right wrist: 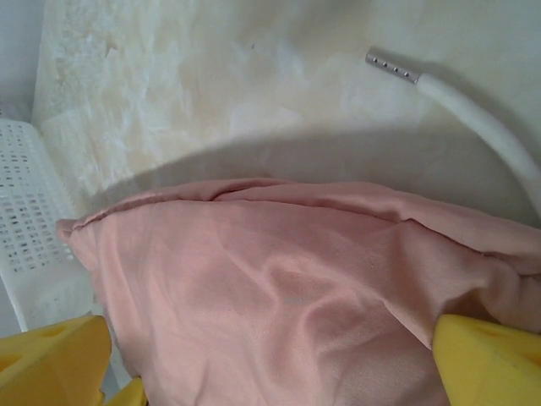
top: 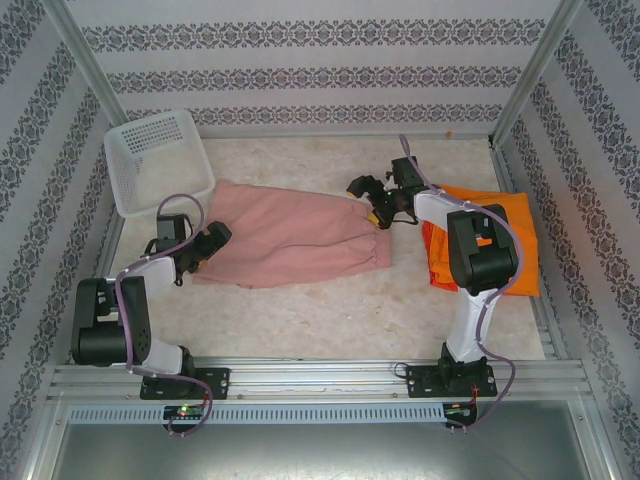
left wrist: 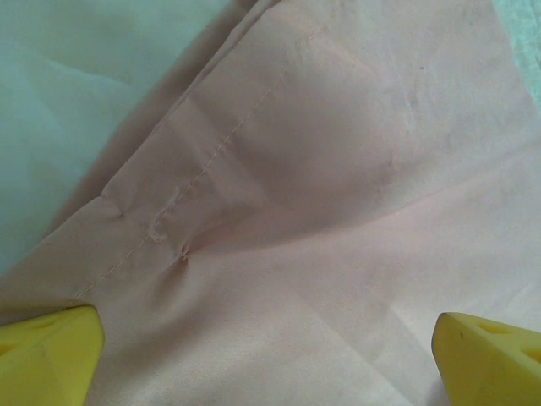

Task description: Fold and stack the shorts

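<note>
The dusty pink shorts [top: 290, 235] lie spread flat in the middle of the table. My left gripper [top: 205, 245] hovers open over their left end; in the left wrist view its yellow fingertips [left wrist: 46, 351] straddle stitched pink cloth [left wrist: 321, 186] without pinching it. My right gripper [top: 375, 205] stands open over the gathered right end, and pink folds [right wrist: 296, 296] lie between its wide-apart fingers [right wrist: 490, 359]. The white drawstring [right wrist: 473, 110] trails on the table beyond. Bright orange shorts [top: 505, 225] lie folded at the right, on top of red-orange shorts [top: 437, 262].
A white mesh basket [top: 155, 160] leans at the back left, and its wall [right wrist: 30, 220] is seen in the right wrist view. The right arm [top: 480, 250] reaches over the orange pile. Patterned walls enclose the table [top: 330, 310] on three sides.
</note>
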Available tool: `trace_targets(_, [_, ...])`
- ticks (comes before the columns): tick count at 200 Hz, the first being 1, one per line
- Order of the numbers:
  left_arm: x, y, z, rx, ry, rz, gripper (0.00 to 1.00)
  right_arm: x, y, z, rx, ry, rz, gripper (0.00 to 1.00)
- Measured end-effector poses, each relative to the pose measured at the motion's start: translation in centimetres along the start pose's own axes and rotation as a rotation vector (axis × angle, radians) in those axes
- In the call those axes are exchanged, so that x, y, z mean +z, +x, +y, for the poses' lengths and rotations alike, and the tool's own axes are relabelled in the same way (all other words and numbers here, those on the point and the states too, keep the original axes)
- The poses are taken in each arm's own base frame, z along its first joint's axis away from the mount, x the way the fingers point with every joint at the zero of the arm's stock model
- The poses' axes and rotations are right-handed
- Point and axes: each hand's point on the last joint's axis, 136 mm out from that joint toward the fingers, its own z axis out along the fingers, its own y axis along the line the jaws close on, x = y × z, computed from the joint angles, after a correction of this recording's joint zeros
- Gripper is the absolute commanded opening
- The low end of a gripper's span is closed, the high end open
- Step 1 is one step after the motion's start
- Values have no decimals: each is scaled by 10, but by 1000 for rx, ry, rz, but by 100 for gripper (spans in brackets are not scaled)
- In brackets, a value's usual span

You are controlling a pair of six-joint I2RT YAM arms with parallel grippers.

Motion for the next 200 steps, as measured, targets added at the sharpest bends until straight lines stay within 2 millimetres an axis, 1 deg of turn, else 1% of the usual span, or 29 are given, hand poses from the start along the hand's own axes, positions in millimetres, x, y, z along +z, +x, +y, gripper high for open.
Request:
trace_targets(19, [-2, 2, 1, -3, -7, 9, 100, -14, 2, 11, -11, -19, -14, 98])
trace_targets(31, [-2, 3, 2, -4, -10, 12, 100, -30, 5, 23, -28, -43, -32, 98])
trace_targets(55, [-1, 4, 3, -6, -12, 18, 100, -71, 17, 50, -72, -112, -80, 98])
trace_targets(63, [0, 5, 3, -7, -12, 20, 100, -82, 22, 55, -81, -132, -91, 98])
trace_targets(74, [1, 5, 3, -7, -11, 20, 100, -92, 31, 56, -84, -147, -91, 98])
trace_targets(84, [1, 5, 3, -7, -11, 20, 100, -95, 39, 50, -79, -149, -82, 98])
trace_targets(94, [1, 5, 3, -7, -11, 20, 100, -93, 47, 37, -62, -134, -67, 98])
trace_targets(121, [1, 5, 3, -4, -11, 20, 100, -76, 75, -11, 16, -48, 8, 98])
trace_targets(131, [1, 5, 3, -3, -11, 20, 100, -71, 86, -24, 34, -25, 37, 98])
trace_targets(157, [1, 5, 4, -3, -12, 21, 100, -63, 98, -50, 67, 22, 70, 98])
trace_targets(170, [1, 5, 4, -2, -12, 21, 100, -59, 100, -60, 74, 33, 83, 98])
trace_targets(177, [1, 5, 4, 0, -12, 21, 99, -57, 99, -63, 76, 30, 87, 98])
trace_targets(200, [-3, 6, 4, 13, -24, 24, 99, -58, 98, -61, 80, 6, 98, 98])
